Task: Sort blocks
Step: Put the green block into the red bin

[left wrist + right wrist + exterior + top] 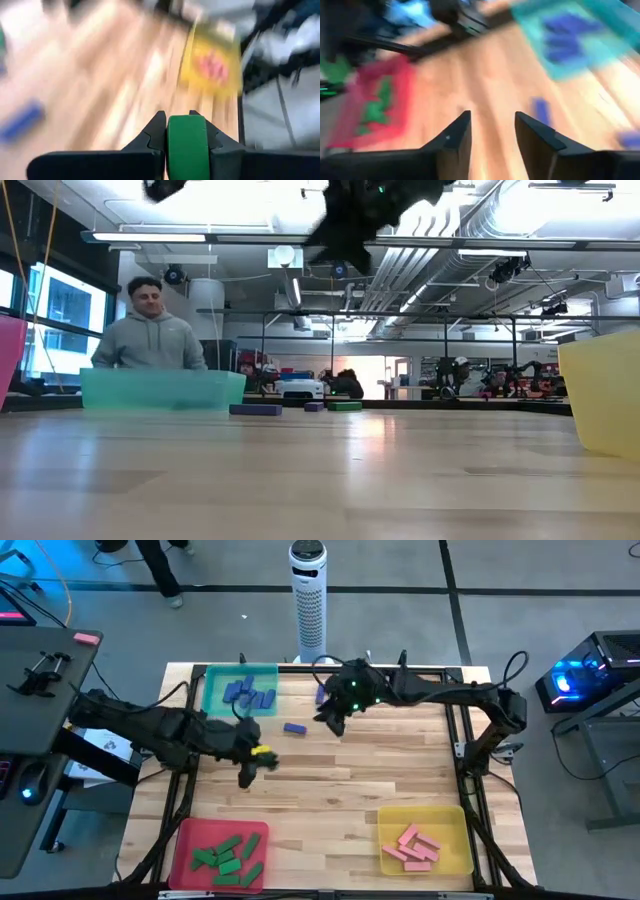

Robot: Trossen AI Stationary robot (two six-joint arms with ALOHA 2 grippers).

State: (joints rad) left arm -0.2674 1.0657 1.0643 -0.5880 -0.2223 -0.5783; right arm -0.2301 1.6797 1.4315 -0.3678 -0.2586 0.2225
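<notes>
Left claw [186, 145] shut tight on green block [186, 150]. Red tray [190, 840] sat nearer, at table's front left corner. Right claw [492, 132] open, empty.

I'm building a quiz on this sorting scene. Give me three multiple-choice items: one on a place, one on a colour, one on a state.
1. Where do the pink blocks lie?
A. teal tray
B. yellow tray
C. red tray

2. What colour is the block in the left claw?
A. green
B. pink
C. blue

3. How does the right claw stand?
A. shut on a block
B. open, holding nothing
C. shut, holding nothing

Answers: 1 B, they lie in the yellow tray in the high view. 2 A, a green block sits between its fingers. 3 B, bare table shows between its fingers.
</notes>
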